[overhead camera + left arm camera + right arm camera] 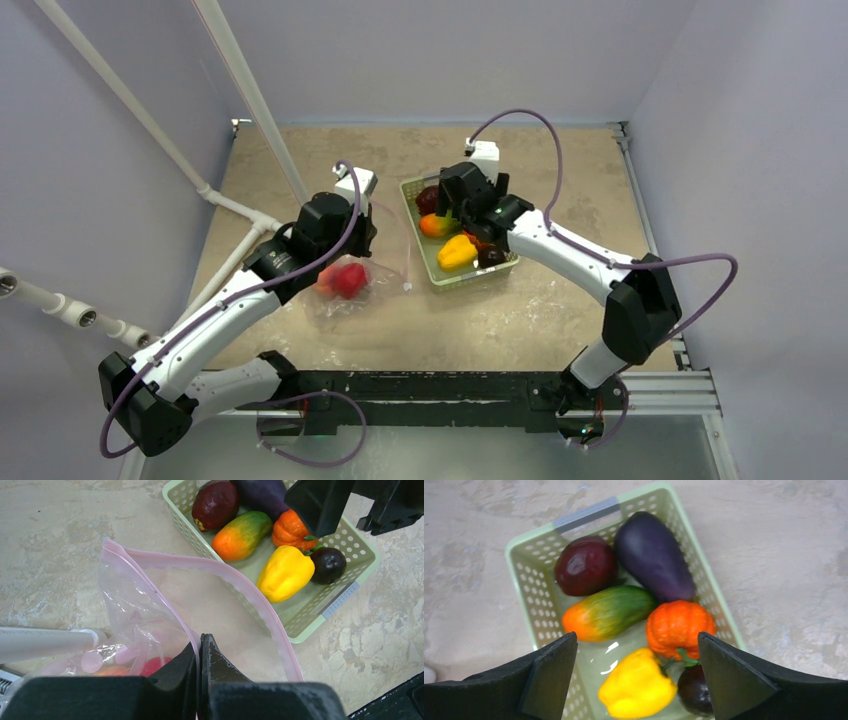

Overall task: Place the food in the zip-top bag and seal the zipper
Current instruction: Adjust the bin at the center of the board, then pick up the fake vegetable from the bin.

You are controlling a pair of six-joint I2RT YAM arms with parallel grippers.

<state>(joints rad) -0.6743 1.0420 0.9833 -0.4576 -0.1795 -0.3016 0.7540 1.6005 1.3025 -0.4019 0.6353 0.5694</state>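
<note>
Red food [348, 280] is bagged; six more wait. Left gripper [200, 642] pinches the zip-top bag [132, 600]; my right gripper [636, 642] gapes empty.

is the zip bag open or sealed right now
Open. In the left wrist view, the two pink strips of the zipper on the zip-top bag stand apart, and the left gripper pinches the near one.

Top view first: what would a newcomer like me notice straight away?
The pale green basket mid-table, packed with bright food: a yellow pepper, an orange pumpkin, a purple eggplant. The right pincer hangs open just above it. Left of it, the left pincer is pinched shut on the pink edge of a clear bag, red fruit inside.
</note>
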